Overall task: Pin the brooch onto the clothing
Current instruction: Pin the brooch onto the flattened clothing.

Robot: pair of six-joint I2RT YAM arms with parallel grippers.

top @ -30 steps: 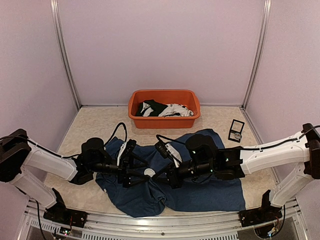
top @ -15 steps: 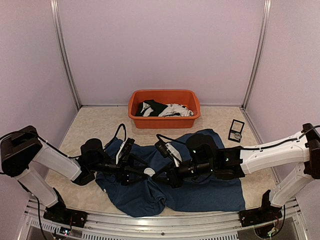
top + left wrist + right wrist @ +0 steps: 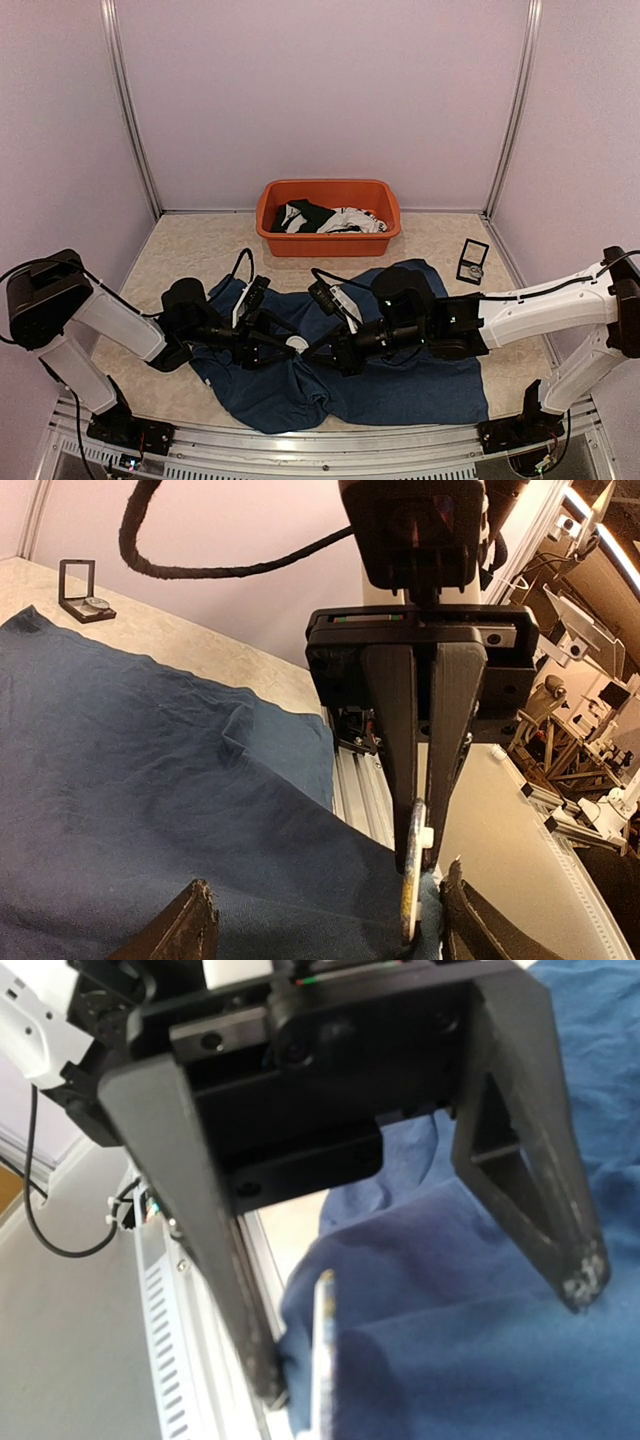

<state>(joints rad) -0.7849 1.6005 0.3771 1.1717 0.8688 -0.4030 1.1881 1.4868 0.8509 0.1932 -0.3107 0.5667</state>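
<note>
Near the surface's (image 3: 190, 245) front edge, right hand (image 3: 425, 858) clamps brooch (image 3: 410, 900) at the clothing (image 3: 420, 395); released left hand (image 3: 328, 925) must steady that clothing.

Right fingers (image 3: 390, 740), brooch (image 3: 409, 880) stand between left fingers (image 3: 185, 928)

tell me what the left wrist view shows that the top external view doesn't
Only the left wrist view: a close look at the right gripper shut on the white brooch, which is seen edge-on, with the left gripper open and its fingertips on either side.
Only the top external view: the orange tub holding black and white garments, and the shirt's whole outline.
Both: the brooch, the navy T-shirt and the small black-framed case.
</note>
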